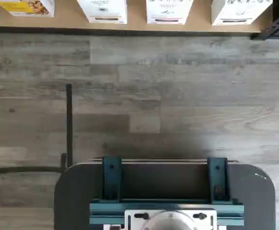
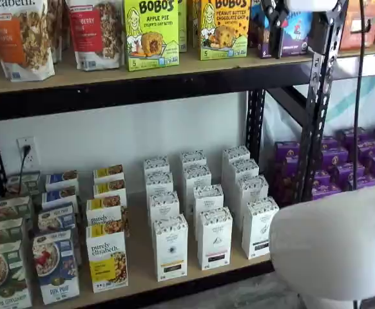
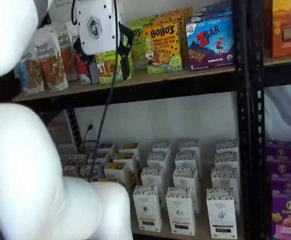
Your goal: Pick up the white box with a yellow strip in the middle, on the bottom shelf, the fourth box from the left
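So, I'm hovering my gripper (image 3: 124,62) high above the floor in front of the shelf, probably to get a clear look at the row first. The fingers are wide open. The white box (image 2: 170,248) is standing just beside the purely elizabeth box, heading its column at the bottom shelf (image 2: 191,275) edge.

My white box (image 2: 170,248) stands upright at the front edge of the bottom shelf (image 2: 136,257). It is a tall, narrow carton with a speckled band on top, a small dark emblem mid-face and a dark strip near the base. Like cartons queue behind it toward 12 o'clock, and a twin (image 2: 214,237) stands just beside it at 3 o'clock. My wrist view catches only its lower face (image 1: 103,10) on the pale board (image 1: 134,21).
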{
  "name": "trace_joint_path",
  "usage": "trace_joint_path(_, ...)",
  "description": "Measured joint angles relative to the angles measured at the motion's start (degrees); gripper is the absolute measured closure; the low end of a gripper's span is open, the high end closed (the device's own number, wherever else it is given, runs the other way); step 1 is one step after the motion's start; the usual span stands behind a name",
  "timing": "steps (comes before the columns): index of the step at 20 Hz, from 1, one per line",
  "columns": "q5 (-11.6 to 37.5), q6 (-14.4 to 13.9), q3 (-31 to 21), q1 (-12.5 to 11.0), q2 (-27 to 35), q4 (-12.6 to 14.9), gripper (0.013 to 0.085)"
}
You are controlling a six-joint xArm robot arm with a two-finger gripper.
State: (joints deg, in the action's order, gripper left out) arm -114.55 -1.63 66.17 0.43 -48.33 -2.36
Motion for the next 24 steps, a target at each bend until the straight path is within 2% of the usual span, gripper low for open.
trace_joint_path(2, -1.4, 1.6, 0.5, -3.6, 0.7, -3.8, 0.0130)
trace_joint_path(3, -1.7, 2.1, 0.5, -4.5, 0.8, -4.9, 0.0130)
trace_joint_path(5, -1.7, 2.3, 0.4, -4.6, 0.7, -5.1, 0.0130)
trace_joint_path(11, 1.0, 1.9, -1.9, -3.0, 0.0, -3.0, 0.0130)
trace_joint_path(17, 5.8, 1.0, -5.5, -1.9, -0.1, -3.3, 0.0130)
trace_joint_path(20, 8.4, -0.1, -8.1, -0.6, 0.0, -3.2, 0.0130)
trace_joint_path(24, 12.4, -2.3, -12.0, 2.4, 0.1, -1.1, 0.0130)
